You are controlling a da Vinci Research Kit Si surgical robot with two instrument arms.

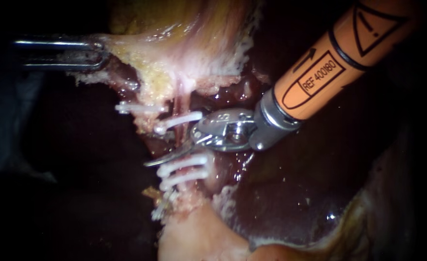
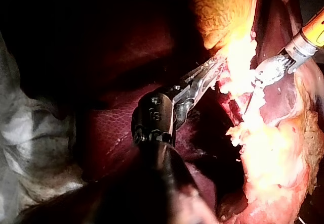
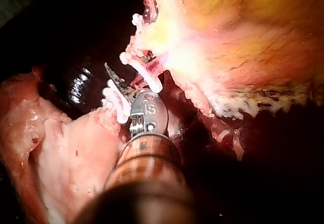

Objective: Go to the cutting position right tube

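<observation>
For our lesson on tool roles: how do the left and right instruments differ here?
The left instrument has a dark shaft; the right instrument an orange one. The left end effector grips the gallbladder; the right's blades stand open between the white clips. Both end in metal tips.

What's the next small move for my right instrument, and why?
Probably ease the right instrument slightly further across, so the tube sits fully between its open blades, in the gap between the upper clip and the lower clips. One blade already reaches across that gap, and the left instrument holds the tissue taut.
</observation>
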